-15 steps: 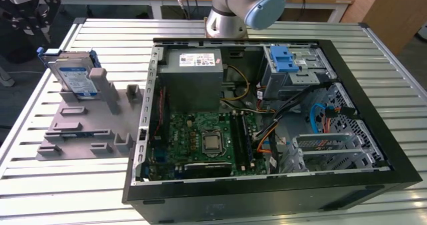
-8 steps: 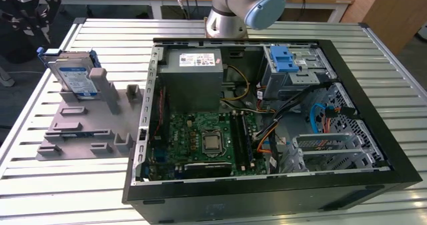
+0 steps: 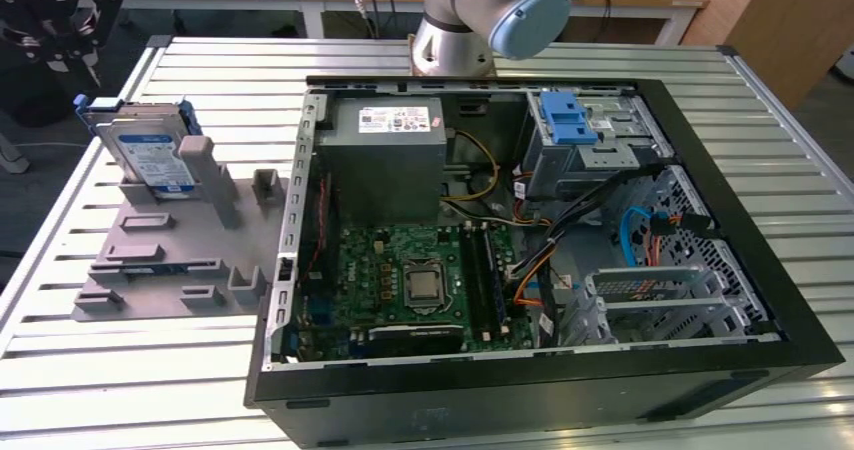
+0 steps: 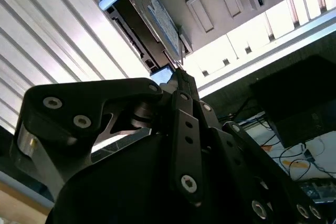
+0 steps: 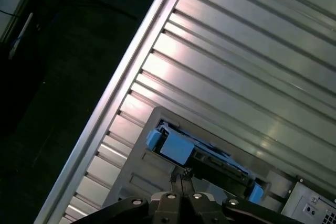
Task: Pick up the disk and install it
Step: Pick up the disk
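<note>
In the first wrist view the jaws are pressed together on nothing, tips pointing at the disk (image 5: 210,158) beyond them. It stands on edge in a grey holder (image 3: 160,270) on the slatted surface (image 3: 120,380), at the exterior view's upper left, beside the open computer case (image 3: 534,400).

Counts as logged: there was one disk (image 3: 144,152), one grey fixture (image 3: 154,270), one open computer case (image 3: 747,365), one power supply box (image 3: 390,160), one motherboard (image 3: 400,270), one blue drive-bay bracket (image 3: 571,120), one robot arm (image 3: 474,15), and one slatted table (image 3: 120,390).
</note>
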Controlling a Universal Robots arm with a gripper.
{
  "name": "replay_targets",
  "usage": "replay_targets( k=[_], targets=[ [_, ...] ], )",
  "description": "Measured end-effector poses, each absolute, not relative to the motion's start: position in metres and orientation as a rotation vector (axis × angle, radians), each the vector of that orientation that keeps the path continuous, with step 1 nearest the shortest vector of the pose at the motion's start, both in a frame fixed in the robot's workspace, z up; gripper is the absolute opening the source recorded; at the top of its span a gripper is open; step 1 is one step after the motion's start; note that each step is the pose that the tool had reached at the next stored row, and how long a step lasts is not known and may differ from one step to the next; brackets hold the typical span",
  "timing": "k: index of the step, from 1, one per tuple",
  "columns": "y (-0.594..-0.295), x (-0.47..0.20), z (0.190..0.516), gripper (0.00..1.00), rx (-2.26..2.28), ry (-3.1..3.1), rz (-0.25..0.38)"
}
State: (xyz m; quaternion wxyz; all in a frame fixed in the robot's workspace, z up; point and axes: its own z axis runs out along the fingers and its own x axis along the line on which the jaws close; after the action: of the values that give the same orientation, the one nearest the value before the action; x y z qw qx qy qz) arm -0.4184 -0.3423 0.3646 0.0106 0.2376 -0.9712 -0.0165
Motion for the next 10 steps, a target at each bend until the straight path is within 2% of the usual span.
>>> replay_targets(
  k=[10],
  targets=[
    [-0.3423, -0.4184, 0.3645, 0.11, 0.941, -2.972, -0.048]
  ],
)
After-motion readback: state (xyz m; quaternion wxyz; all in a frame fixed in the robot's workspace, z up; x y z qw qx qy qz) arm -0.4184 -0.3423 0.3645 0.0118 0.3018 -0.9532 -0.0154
